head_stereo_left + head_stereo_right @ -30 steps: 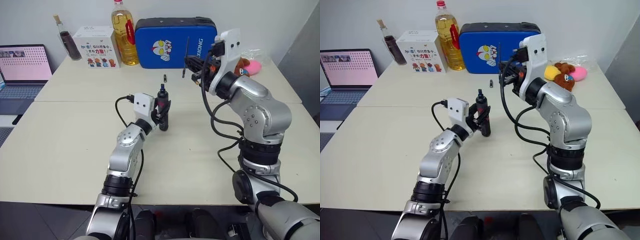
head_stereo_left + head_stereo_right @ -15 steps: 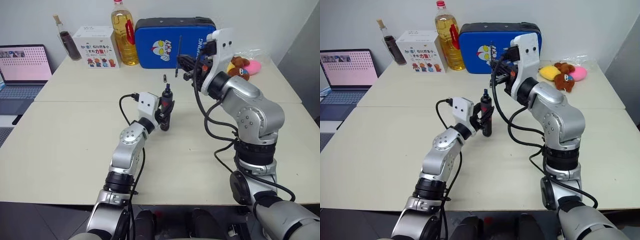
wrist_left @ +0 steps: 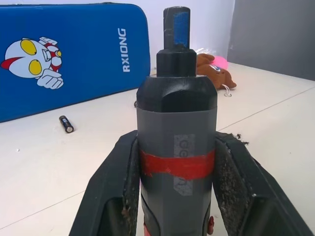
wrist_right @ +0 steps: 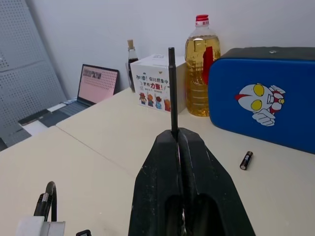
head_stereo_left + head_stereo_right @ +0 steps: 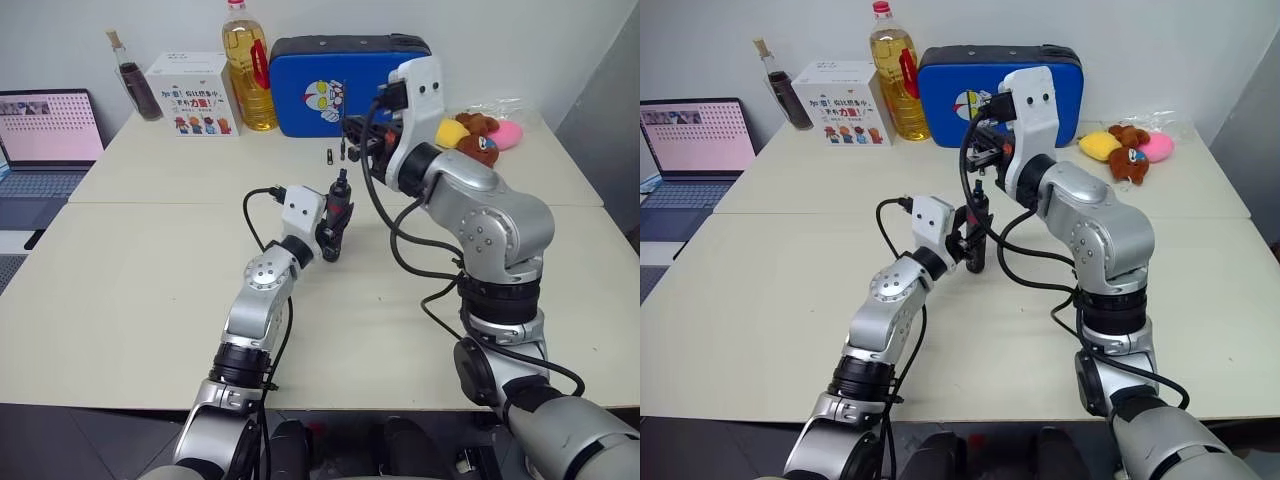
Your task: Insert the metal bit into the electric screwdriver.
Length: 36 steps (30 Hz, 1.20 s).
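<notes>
The left claw (image 3: 177, 196) is gripping the electric screwdriver (image 3: 176, 147) around its red band, holding it upright just above the table (image 5: 150, 300), blue tip pointing up. The right claw (image 4: 178, 140) is pinching the metal bit (image 4: 172, 88) between its closed fingers, the thin rod standing upright across the fingertips. In the head views the right claw is hovering up and behind the screwdriver's tip, close but apart. A small battery (image 3: 66, 124) is lying on the table near the blue case (image 5: 350, 85).
</notes>
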Each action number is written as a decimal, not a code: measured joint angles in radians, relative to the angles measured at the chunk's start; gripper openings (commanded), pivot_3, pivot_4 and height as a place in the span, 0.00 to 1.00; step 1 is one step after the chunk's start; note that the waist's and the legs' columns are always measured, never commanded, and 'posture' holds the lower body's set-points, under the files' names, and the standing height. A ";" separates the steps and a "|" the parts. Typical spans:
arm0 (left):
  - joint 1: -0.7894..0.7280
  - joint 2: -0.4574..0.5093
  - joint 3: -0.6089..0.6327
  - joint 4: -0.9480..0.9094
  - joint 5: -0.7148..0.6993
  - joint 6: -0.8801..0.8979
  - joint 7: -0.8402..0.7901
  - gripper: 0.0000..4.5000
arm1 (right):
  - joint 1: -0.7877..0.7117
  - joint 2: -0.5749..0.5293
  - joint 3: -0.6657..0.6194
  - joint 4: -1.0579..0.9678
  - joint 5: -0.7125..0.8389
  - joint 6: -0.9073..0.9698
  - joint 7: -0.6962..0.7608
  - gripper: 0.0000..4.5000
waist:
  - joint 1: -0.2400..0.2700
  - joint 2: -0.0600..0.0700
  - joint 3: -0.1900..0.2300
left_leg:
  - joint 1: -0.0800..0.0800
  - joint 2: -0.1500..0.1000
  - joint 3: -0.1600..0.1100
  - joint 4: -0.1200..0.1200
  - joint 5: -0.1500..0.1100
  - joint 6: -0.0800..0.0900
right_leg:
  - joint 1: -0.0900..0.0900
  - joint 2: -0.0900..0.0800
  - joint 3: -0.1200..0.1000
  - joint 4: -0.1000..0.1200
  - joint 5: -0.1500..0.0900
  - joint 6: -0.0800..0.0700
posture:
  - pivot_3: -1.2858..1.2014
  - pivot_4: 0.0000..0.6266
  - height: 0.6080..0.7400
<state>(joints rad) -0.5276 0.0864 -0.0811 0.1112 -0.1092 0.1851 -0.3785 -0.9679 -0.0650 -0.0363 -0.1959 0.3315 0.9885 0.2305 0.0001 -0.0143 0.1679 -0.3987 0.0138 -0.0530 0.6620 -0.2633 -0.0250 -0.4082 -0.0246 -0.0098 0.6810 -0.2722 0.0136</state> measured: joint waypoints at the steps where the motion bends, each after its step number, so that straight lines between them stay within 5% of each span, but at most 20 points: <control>1: 0.000 -0.001 0.000 0.000 0.001 0.000 0.001 0.37 | 0.000 0.003 0.003 0.000 0.000 0.001 -0.010 0.01 | 0.000 0.000 0.000 | 0.000 0.000 0.000 0.000 0.000 0.000 | 0.000 0.000 0.000 0.000 0.000 0.000 | 0.52 0.24 1.00; 36: -0.002 0.006 0.000 0.001 0.017 -0.002 0.018 0.37 | 0.007 0.017 -0.002 -0.019 0.018 0.066 -0.100 0.01 | -0.002 0.000 0.000 | 0.000 0.000 0.000 -0.001 0.000 0.000 | 0.000 0.000 0.000 0.000 0.000 0.000 | 0.52 0.24 1.00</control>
<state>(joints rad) -0.5293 0.0920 -0.0806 0.1118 -0.0919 0.1835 -0.3604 -0.9606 -0.0483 -0.0387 -0.2154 0.3494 1.0541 0.1308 -0.0017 -0.0143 0.1679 -0.3987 0.0140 -0.0531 0.6615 -0.2634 -0.0249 -0.4082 -0.0245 -0.0100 0.6808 -0.2723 0.0137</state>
